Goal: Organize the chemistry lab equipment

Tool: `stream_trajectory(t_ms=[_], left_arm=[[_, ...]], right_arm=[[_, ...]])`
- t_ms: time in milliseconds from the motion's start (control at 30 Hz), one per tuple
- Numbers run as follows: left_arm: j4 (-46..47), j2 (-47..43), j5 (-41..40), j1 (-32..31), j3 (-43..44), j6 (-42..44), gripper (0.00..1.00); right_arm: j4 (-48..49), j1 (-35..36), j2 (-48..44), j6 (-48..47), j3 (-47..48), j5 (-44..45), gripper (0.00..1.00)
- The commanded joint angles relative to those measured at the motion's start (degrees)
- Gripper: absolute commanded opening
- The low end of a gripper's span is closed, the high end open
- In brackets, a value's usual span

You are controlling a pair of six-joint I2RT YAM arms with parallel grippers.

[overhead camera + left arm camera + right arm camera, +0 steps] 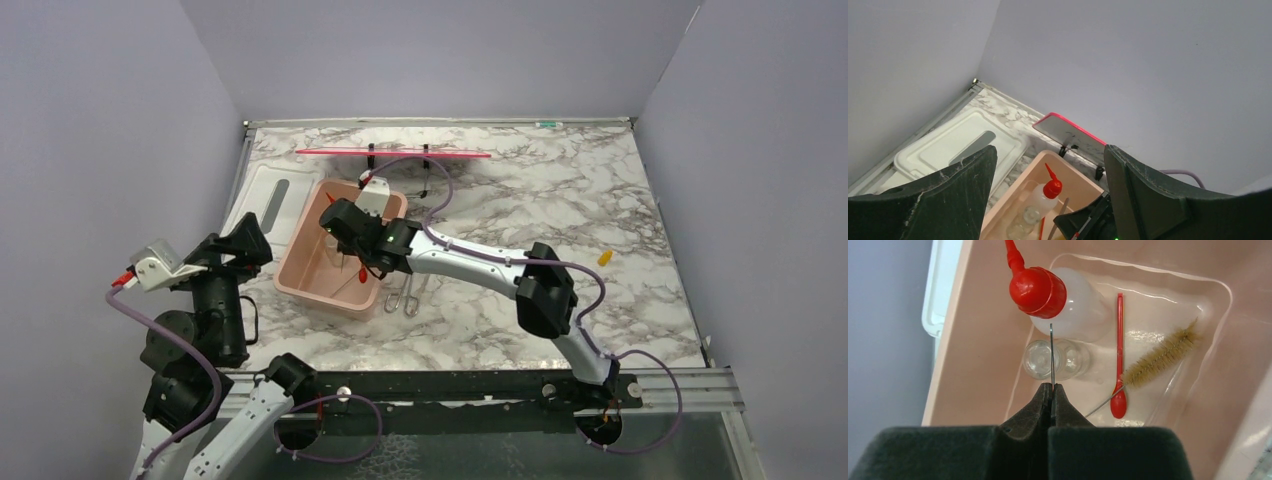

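My right gripper (1052,386) is shut on a thin metal rod (1052,352) and holds it over the pink tub (973,340), with its tip near the squeeze bottle's red nozzle. In the tub lie the clear squeeze bottle (1078,317), a glass vial (1040,360), a red spoon (1119,365) and a small brush (1163,357). In the top view the right gripper (347,232) hangs above the tub (300,272). Metal tongs (401,298) lie on the table just right of the tub. My left gripper (1048,150) (250,238) is open and empty, raised left of the tub.
A white lid (265,195) lies flat behind and left of the tub. A pink-edged panel (395,153) stands on clips at the back. A small yellow item (604,257) lies at the right. Grey walls enclose the marble table.
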Motion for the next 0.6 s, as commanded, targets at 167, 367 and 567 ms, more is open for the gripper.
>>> stream_trajectory(t_ms=[167,367,567], left_arm=[[-2.7,-1.2,-7.1,-0.4,2.2,6.5,0.81],[-2.9,-1.6,-7.4,-0.4,1.7,6.4,0.81],[-3.6,-0.4,-6.8,-0.4,1.8,5.6,0.81]], right_arm=[[-5.0,0.4,5.7,2.8,7.0,7.0,0.01],[-6.8,0.2,6.2,5.7,6.4,8.8,0.01],[-6.9,0.1,5.8,6.4,5.3,8.4,0.19]])
